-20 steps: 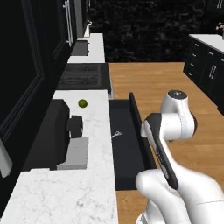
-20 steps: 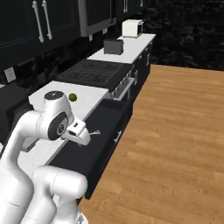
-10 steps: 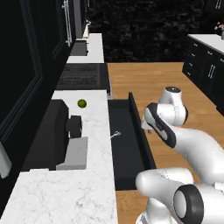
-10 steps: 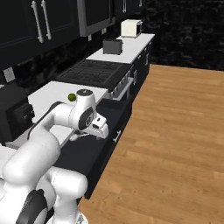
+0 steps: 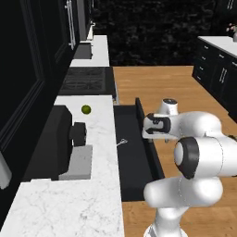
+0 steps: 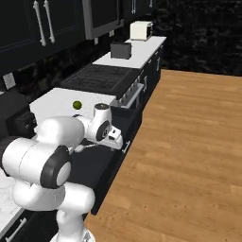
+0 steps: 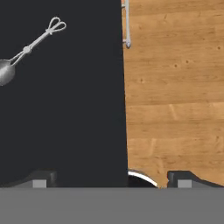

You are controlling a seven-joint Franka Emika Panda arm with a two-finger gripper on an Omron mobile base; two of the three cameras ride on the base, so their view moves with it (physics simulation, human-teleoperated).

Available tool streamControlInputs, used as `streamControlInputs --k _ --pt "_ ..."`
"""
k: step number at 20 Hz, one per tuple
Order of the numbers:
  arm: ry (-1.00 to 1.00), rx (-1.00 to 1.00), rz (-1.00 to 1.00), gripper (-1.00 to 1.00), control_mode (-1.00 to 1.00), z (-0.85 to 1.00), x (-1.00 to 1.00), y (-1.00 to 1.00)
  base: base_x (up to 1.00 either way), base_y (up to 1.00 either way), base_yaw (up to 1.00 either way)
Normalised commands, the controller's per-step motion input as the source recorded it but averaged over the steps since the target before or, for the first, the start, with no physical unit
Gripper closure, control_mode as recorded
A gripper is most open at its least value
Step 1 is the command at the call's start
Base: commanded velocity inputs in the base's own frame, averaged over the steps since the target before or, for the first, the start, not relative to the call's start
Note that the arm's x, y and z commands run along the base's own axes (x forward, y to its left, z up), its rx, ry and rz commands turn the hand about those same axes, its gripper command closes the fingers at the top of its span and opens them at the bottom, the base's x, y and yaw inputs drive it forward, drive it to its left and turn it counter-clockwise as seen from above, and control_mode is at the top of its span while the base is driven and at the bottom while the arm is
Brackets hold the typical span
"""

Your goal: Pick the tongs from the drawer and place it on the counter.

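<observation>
In the left base view, the drawer point(image 5: 132, 162) stands pulled out from under the white marble surface point(image 5: 74, 203), its dark floor exposed so the arm can reach in from above. The tongs point(image 5: 121, 142) lie flat on that floor near the left wall, beside the surface's edge and apart from everything else. The hand point(image 5: 149, 134) hangs over the drawer's right wall, well to the right of the tongs. On the surface sit a coffee machine point(image 5: 60, 146) and, farther off, a small green ball point(image 5: 86, 109).

In the right base view, the hand point(image 6: 116, 140) sits above the drawer's outer front point(image 6: 120, 156), with the stovetop point(image 6: 99, 78) beyond.

In the hand view, the fingertips point(image 7: 39, 178) stand spread wide with nothing between them, straddling the drawer's edge: dark interior on one side, wooden floor point(image 7: 175, 87) on the other. The tongs point(image 7: 30, 48) lie far off toward the upper left, so the hand likely must shift across before descending.
</observation>
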Motion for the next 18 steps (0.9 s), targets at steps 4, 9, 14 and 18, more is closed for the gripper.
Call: streamControlInputs --k 4,9,14,18 --pt "0.0 0.0 0.0 -1.0 -1.0 -0.67 0.7 -0.01 0.0 0.0 0.0" --pt "0.0 0.0 0.01 -1.0 -1.0 -0.62 0.53 -0.25 0.0 0.0 0.0" --pt "0.0 0.0 0.0 -1.0 -1.0 -0.75 0.4 -0.27 0.0 0.0 0.0" --pt "-0.01 0.0 0.01 -1.0 -1.0 -0.87 0.29 -0.31 0.0 0.0 0.0"
